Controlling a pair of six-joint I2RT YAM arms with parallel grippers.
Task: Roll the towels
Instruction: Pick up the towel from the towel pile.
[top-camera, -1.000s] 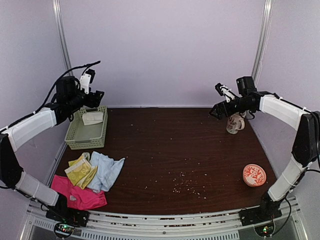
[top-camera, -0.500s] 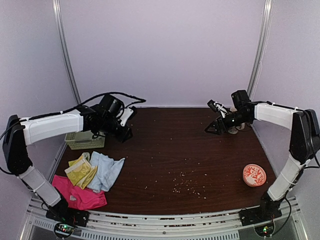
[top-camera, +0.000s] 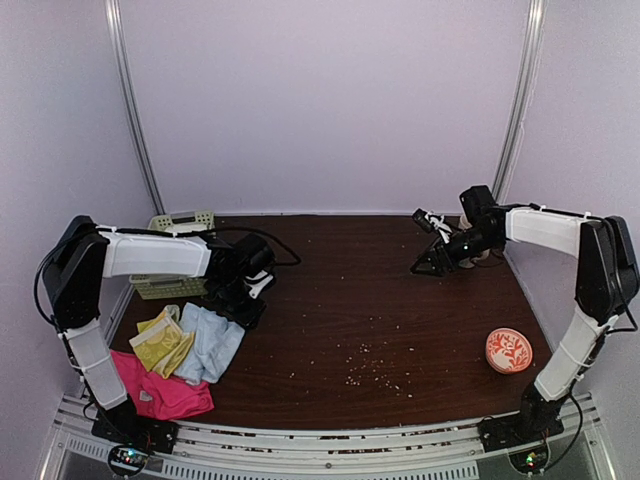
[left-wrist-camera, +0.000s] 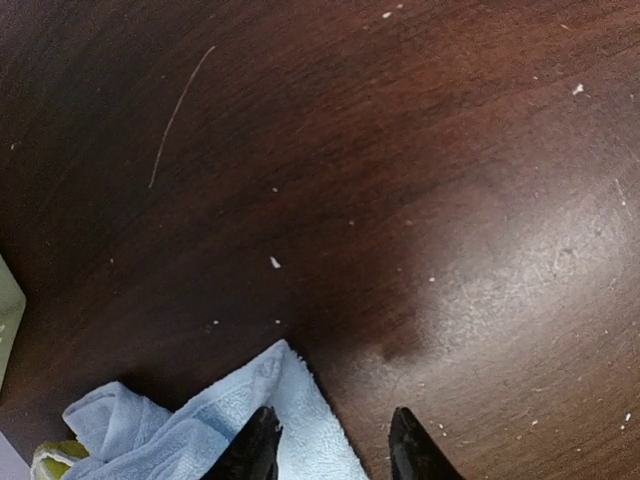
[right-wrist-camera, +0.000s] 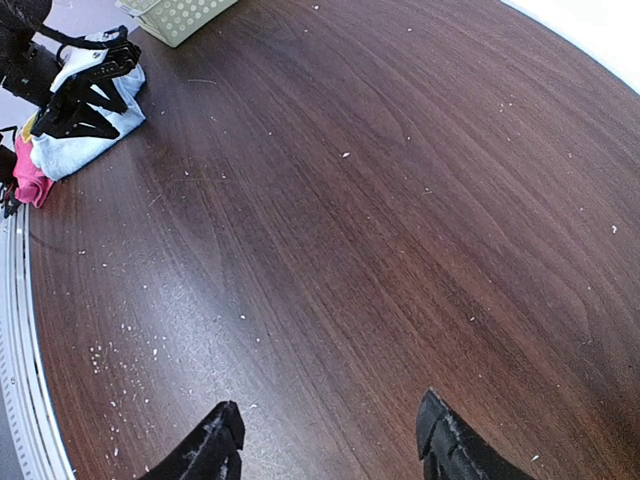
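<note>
Partly open, left claw (left-wrist-camera: 333, 452) hovers above pale blue towel (left-wrist-camera: 200, 430).

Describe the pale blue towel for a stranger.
At the near-left corner of the dark table, by the green basket, lies a heap of cloths. The pale blue towel is its rightmost piece, unlike the yellow-green towel and hot-pink towel beside it.

towels: 3 — blue towel (top-camera: 215, 340); yellow-green towel (top-camera: 160, 345); pink towel (top-camera: 160, 392) | basket (top-camera: 165, 288): 1 | red dish (top-camera: 509, 350): 1

Overhead camera surveys dark brown wooden table (top-camera: 380, 290); left wrist view close, right wrist farther, share pale blue terry towel (left-wrist-camera: 312, 442).
</note>
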